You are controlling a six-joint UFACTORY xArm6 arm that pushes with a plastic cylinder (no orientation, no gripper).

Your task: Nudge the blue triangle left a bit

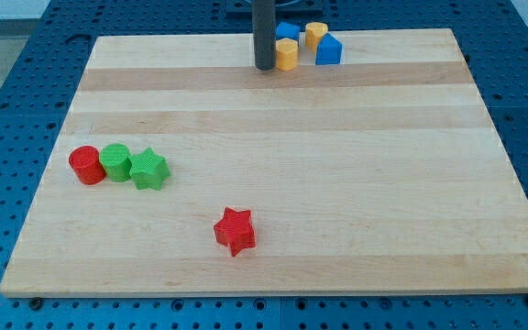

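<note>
- You have eight blocks on the wooden board [273, 174]: two blue, two yellow, two green and two red, and one of the blues is half hidden.
- There is no pincer here to open or close; the arm ends in a dark rod, and my tip [264, 68] rests on the board near the view's top.
- Just to the view's right of my tip stands a yellow block [286, 55], touching or nearly touching the rod.
- Behind that yellow block sits a blue block [287, 32], shape unclear, partly hidden.
- Further right of my tip is a second yellow block [315, 34].
- The blue triangle [328, 49] lies to the right of my tip, beyond the near yellow block, which stands between the two.
- Well below and left of my tip are a red cylinder [86, 165], a green cylinder [115, 162] and a green star [148, 170], touching in a row.
- A red star [235, 230] lies alone, well below my tip.
</note>
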